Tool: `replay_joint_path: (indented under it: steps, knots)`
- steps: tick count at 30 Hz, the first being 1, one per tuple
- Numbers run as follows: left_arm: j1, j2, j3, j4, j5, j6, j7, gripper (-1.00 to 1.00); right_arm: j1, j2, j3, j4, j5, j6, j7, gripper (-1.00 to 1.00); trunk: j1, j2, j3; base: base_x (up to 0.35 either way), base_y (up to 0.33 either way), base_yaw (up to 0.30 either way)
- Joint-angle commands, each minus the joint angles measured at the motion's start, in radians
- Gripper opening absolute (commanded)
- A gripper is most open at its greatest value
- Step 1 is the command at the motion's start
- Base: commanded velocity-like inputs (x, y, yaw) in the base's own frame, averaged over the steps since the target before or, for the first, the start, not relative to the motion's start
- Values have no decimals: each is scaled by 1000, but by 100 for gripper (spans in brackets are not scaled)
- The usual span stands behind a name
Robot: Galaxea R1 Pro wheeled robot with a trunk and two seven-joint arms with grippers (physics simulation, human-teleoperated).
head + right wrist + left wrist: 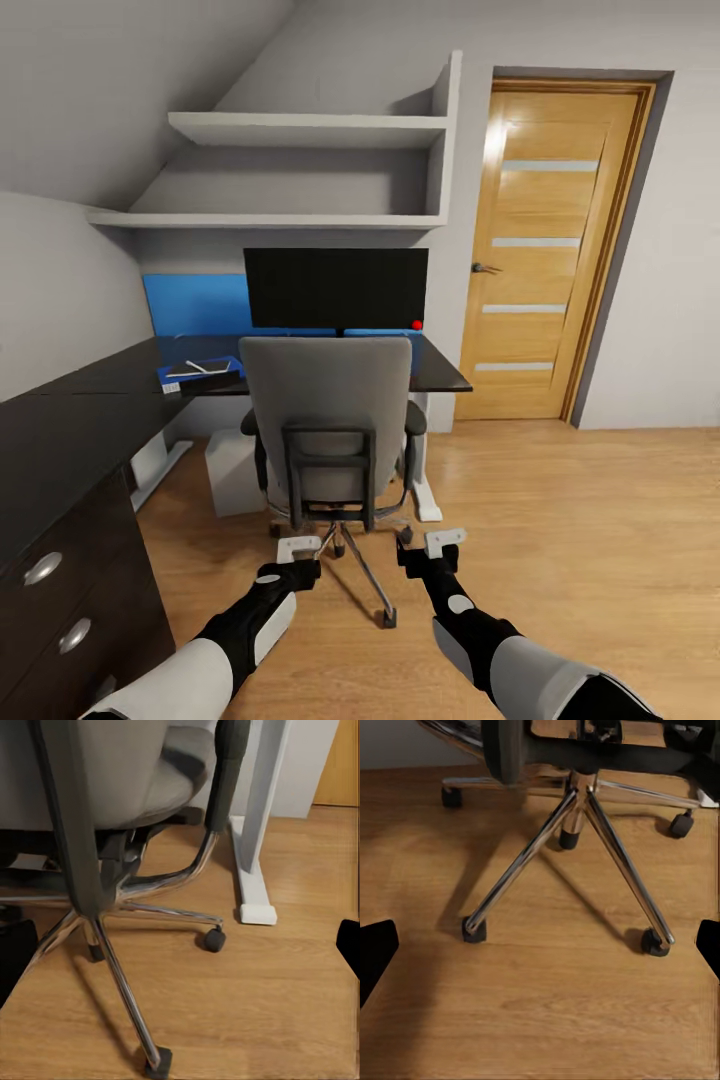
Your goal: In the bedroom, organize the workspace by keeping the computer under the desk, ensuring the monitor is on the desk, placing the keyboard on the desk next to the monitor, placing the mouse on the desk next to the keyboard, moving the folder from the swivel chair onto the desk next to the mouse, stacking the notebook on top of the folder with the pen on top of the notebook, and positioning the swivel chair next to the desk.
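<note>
The grey swivel chair [330, 420] stands pushed up to the black desk [60, 430], its back toward me. The black monitor [335, 288] stands on the desk behind it. A blue folder [200, 373] lies on the desk left of the chair, with a white pen [197, 367] on top; the notebook is too small to tell apart there. The grey-white computer [232, 472] sits under the desk. The chair hides the keyboard and mouse. My left gripper [298, 549] and right gripper [443, 543] hang open and empty just behind the chair's chrome base [574, 832], near its castors [215, 939].
Black drawers with round knobs [42, 568] are close on my left. A white desk leg [251, 862] stands right of the chair. A wooden door [545, 250] is at the back right, with wood floor [580, 520] in front of it. White shelves [300, 130] hang above the desk.
</note>
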Motion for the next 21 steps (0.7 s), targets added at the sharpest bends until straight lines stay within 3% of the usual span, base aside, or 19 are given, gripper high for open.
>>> replay_joint_path:
  steps: [1,21]
  knots:
    - [-1,1,-8,-2,7,5,8,100,-1,0,9,0,-7,-3,-5,100,-1,-1,-1,-314,-115,0]
    - [-1,1,-6,-3,9,6,9,100,-1,-1,9,1,-7,-4,-5,100,-74,132,58,-328,-18,0]
